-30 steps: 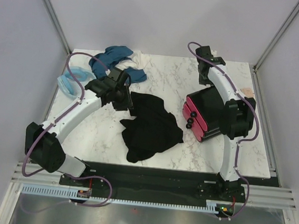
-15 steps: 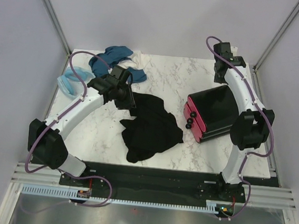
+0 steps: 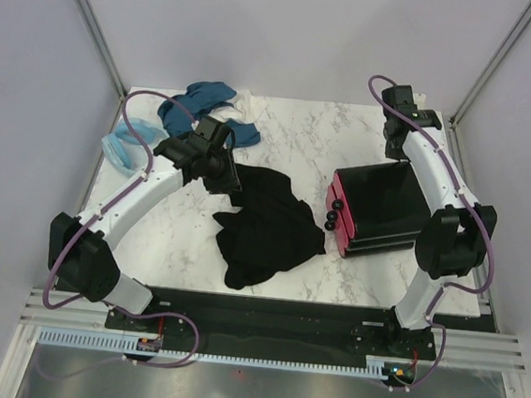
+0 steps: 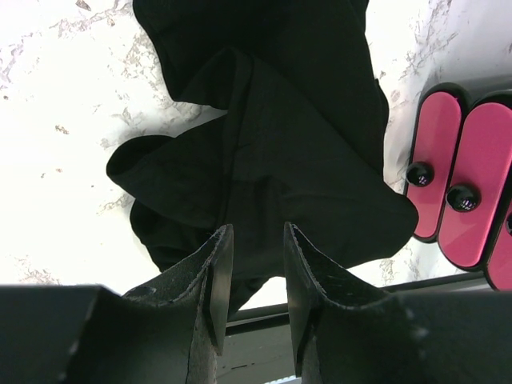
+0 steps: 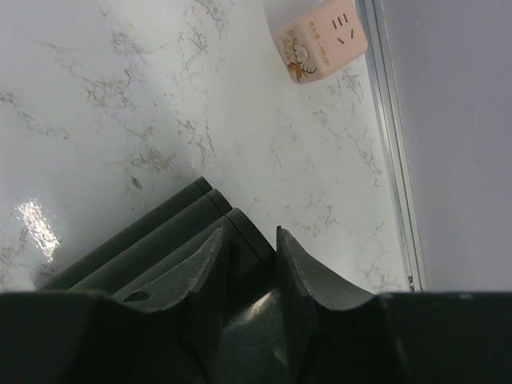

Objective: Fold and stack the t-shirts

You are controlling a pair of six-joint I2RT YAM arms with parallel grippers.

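A black t-shirt [image 3: 268,223] lies crumpled in the middle of the marble table; the left wrist view shows it [image 4: 288,144] just past my fingers. My left gripper [image 3: 230,179] hangs over its far left corner, open [image 4: 258,228], with nothing between the fingers. More t-shirts sit at the back left: a teal-blue heap [image 3: 199,108] and a light blue one [image 3: 125,143]. My right gripper [image 3: 396,158] is part open at the far corner of a black-and-pink case [image 3: 382,206] at the right.
The case's pink ends with black knobs [image 4: 464,192] face the black shirt. A small pinkish-beige block [image 5: 320,40] sits near the table's right rail [image 5: 392,160]. A bit of white cloth [image 3: 247,98] lies behind the teal heap.
My right arm has swung toward the back right, turning the case square to the table and shifting its knobs slightly left. The left arm has hardly moved.
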